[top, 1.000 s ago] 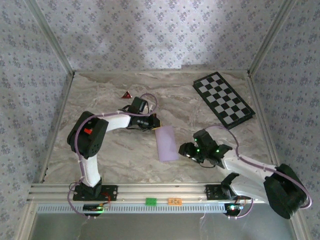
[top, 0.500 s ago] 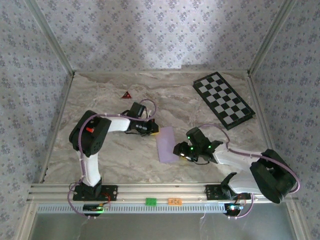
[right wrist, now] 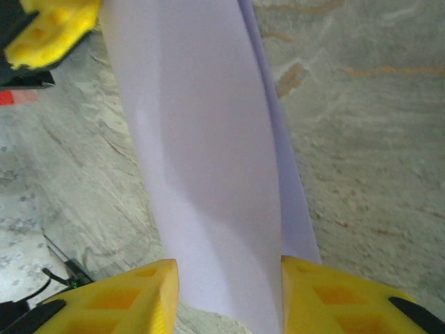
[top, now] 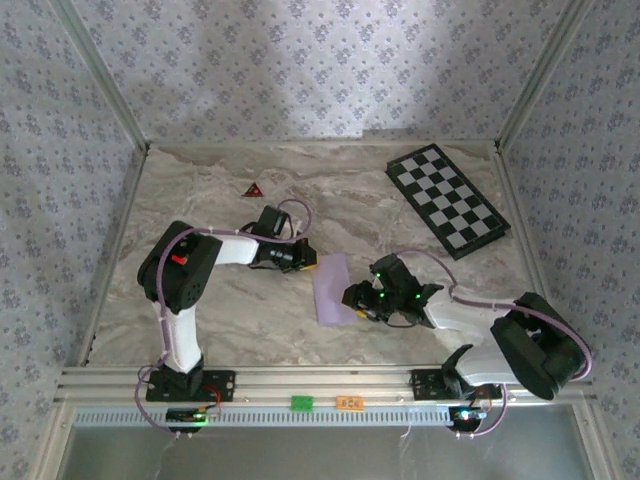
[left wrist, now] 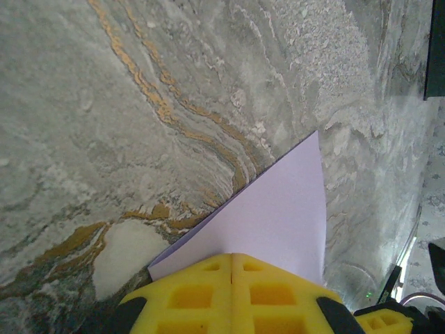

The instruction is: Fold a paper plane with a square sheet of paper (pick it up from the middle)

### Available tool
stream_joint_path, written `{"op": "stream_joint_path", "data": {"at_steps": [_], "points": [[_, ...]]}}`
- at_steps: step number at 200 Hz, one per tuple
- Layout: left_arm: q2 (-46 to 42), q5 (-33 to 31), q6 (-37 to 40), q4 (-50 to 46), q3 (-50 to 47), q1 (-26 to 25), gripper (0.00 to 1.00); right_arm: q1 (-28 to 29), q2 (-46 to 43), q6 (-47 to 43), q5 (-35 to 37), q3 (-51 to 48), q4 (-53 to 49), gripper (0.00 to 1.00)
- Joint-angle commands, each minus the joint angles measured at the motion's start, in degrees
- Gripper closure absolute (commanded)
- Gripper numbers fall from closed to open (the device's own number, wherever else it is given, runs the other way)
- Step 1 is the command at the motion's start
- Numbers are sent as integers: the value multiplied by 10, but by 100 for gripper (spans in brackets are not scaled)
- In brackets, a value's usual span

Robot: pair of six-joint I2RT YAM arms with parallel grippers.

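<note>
At centre frame, the left gripper [left wrist: 231, 259] pinches the upper corner of the folded lilac sheet of paper [top: 332, 287]. The right gripper [right wrist: 229, 268] straddles its lower right end, jaws apart.

We see soft, even light on the table [top: 330, 190], with a brighter patch on the back wall [top: 330, 60]. Shadows are faint. Up close, the yellow fingers [right wrist: 334, 299] look blurry.

Board [top: 447, 200] back right, triangle [top: 251, 189] back left; marble [top: 340, 185] between open.
</note>
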Motion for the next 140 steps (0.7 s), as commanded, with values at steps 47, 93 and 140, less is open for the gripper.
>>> {"op": "stream_joint_path", "data": {"at_steps": [47,93,140], "points": [[18,-5,0,-31,3,-8,98,-59,43,-27,-109,8,79,62],[15,1,-3,-27,3,-10,98,-85,54,-48,-142,1,89,66],[15,3,-8,-23,3,-13,98,-93,80,-47,-166,5,113,66]]}}
